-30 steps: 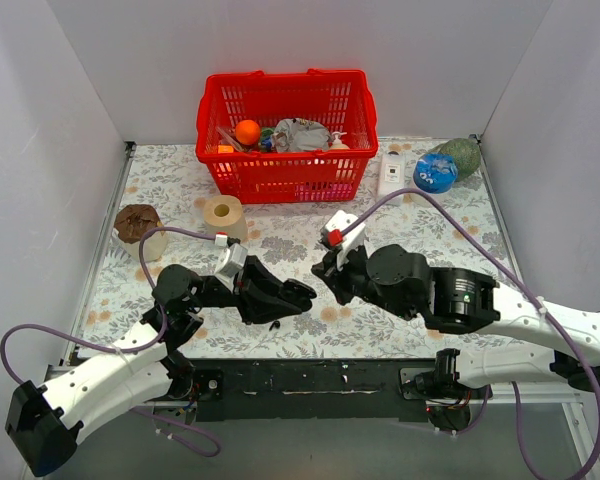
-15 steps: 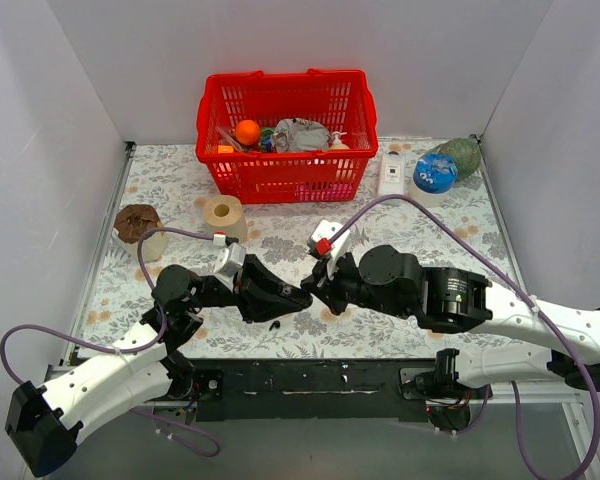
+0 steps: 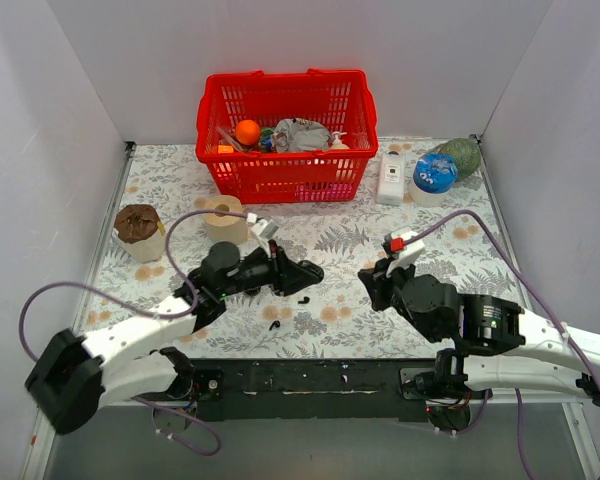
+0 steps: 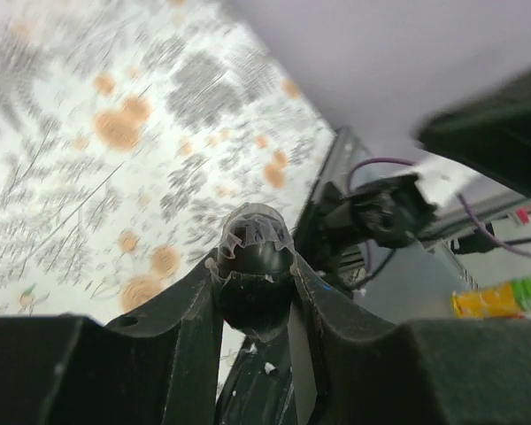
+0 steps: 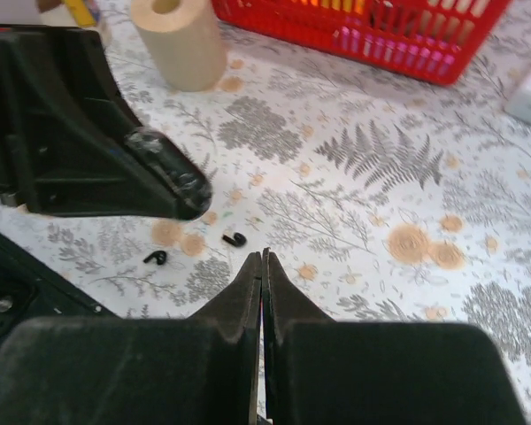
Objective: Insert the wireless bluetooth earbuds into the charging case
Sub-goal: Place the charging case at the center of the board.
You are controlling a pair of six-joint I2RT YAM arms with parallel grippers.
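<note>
Black and glossy, the charging case (image 4: 255,257) sat clamped between the fingers of the left gripper (image 3: 310,272). Compared with one second before, the right gripper (image 5: 262,259) had drawn back to the right, well apart from the left one, and the left gripper had reached further forward over the flowered table (image 3: 460,215). Both wireless bluetooth earbuds (image 3: 302,298) lay on the table near the case, outside it. At the back, the red basket (image 3: 280,178) held an orange ball (image 3: 247,131) and other small things. The right gripper pointed low toward the earbuds, its jaws pressed together on nothing.
</note>
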